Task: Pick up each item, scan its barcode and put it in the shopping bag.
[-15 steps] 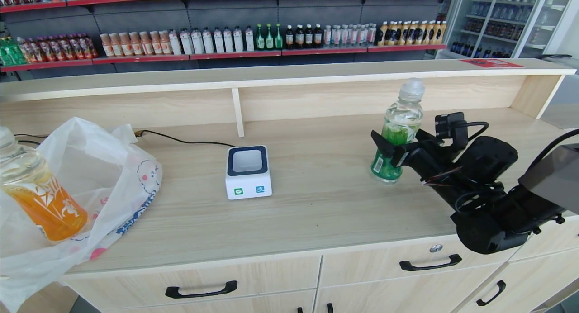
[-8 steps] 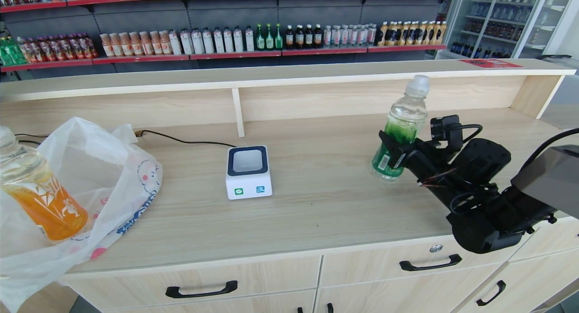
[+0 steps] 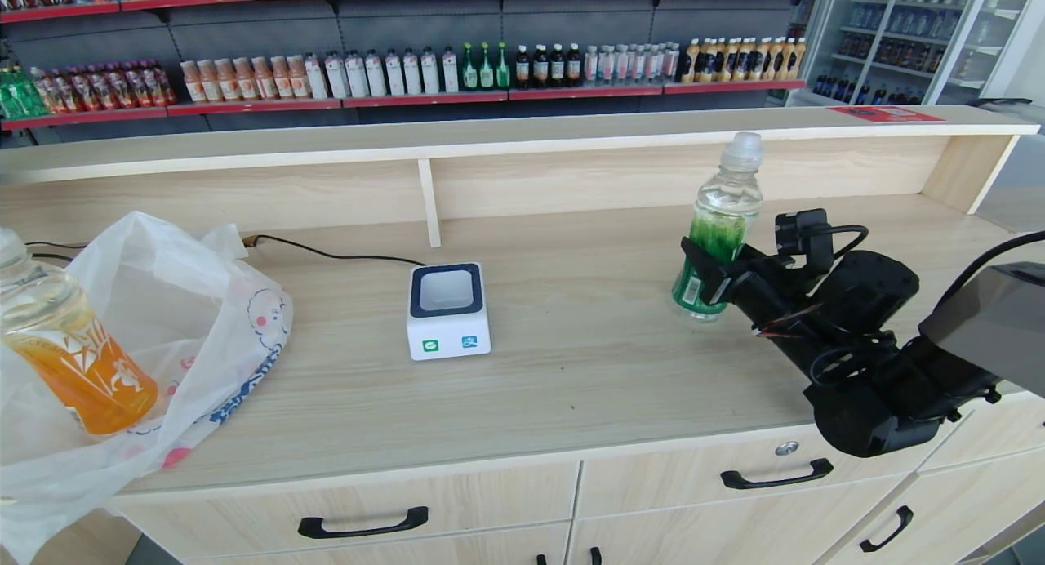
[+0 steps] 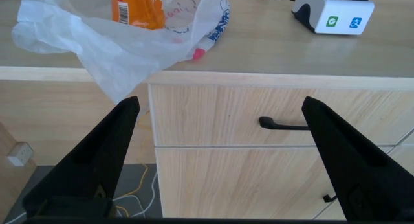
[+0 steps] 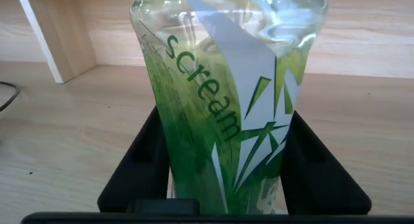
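**Gripping the green bottle (image 3: pixel 722 214) upright**

Head view: the right hand (image 3: pixel 706 267) is clasping the green bottle at the bench's (image 3: pixel 571 369) right side, well apart from the scanner (image 3: pixel 448 310) and the shopping bag (image 3: pixel 188 304).

Left wrist view: the left hand (image 4: pixel 220 107) is hanging open, facing the drawers (image 4: pixel 226 127).

Right wrist view: both fingers (image 5: pixel 139 162) are pressing the green bottle's sides.

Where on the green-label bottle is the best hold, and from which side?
Grip the green-label bottle on its straight labelled body, below the tapering shoulder, coming in level from the robot's right. It stands upright, so fingers close across its round sides; the right tool holds it that way.
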{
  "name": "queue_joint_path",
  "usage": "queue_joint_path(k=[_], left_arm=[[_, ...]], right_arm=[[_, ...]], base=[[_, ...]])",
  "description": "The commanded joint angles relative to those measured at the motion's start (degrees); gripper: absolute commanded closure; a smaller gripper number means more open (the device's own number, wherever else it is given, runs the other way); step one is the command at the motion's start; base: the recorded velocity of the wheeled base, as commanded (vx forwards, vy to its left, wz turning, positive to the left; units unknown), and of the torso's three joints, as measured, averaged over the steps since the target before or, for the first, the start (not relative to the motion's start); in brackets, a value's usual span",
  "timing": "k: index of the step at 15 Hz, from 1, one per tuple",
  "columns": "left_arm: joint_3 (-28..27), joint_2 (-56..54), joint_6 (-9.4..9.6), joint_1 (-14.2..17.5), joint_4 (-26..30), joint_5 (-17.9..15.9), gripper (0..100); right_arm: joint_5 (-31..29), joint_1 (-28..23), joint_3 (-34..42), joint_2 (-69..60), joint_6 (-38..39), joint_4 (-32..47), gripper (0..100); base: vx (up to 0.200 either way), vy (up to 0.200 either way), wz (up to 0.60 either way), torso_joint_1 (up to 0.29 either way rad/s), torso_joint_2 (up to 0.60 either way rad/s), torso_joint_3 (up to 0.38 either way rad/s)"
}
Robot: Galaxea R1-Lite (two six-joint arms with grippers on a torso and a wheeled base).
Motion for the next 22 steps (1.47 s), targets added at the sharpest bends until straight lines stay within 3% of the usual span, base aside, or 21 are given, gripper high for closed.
queue_joint_path(k=[1, 18, 22], left_arm=[[0.0, -0.02, -0.02, -0.05, -0.01, 0.02, 0], [0.0, -0.02, -0.02, -0.05, -0.01, 0.02, 0], [0.0, -0.02, -0.02, 0.04, -0.01, 0.02, 0]], right_arm=[[0.06, 0.03, -0.1, 0.12, -0.02, -0.09, 100], [-0.03, 0.38, -1.16, -4.19, -0.11, -0.09, 100], [-0.03, 0.38, 4.55, -10.95, -0.2, -0.09, 100]], base=[[0.0, 0.0, 0.0, 0.0, 0.0, 0.0], [0.0, 0.0, 0.0, 0.0, 0.0, 0.0], [0.0, 0.0, 0.0, 0.0, 0.0, 0.0]])
